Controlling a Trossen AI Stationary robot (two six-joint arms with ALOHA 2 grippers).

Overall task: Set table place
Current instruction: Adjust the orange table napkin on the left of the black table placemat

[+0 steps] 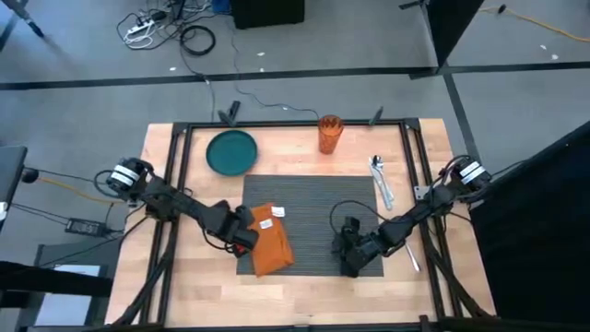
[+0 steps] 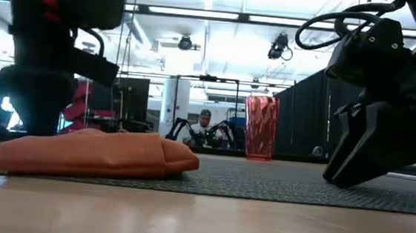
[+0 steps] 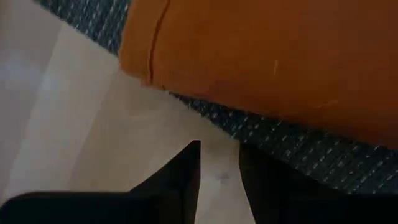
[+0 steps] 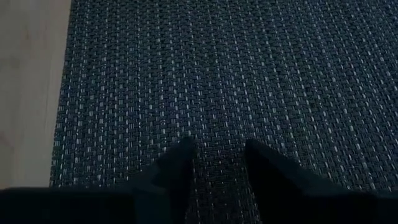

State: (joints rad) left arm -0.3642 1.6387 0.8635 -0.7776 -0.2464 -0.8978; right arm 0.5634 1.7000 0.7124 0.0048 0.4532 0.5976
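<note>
The place, a dark grey ribbed mat (image 1: pixel 318 207), lies flat on the table (image 1: pixel 184 277). An orange napkin (image 1: pixel 270 242), folded, lies on the mat's left near part, reaching over its near edge. My left gripper (image 1: pixel 241 238) is low beside the napkin's left side. In the left wrist view its fingers (image 3: pixel 186 180) are over bare wood just off the mat's edge (image 3: pixel 261 134), a narrow gap between them. My right gripper (image 1: pixel 350 256) points down at the mat's right near part (image 4: pixel 217 93), with its fingers (image 4: pixel 177 171) likewise a little apart. My left gripper is close beside the napkin (image 3: pixel 267 56), with nothing between its fingers. Whether it touches wood, mat or napkin I cannot tell. My right gripper comes slanting down from the table's right, its tip (image 2: pixel 337 179) at the mat's surface. Whether it touches the mat I cannot tell.
A teal plate (image 1: pixel 230 152) lies on the wood beyond the mat's far left corner. An orange ribbed cup (image 1: pixel 330 134) stands at the far edge. Silver cutlery (image 1: pixel 380 180) lies by the mat's far right corner. Bare wood shows along the near edge.
</note>
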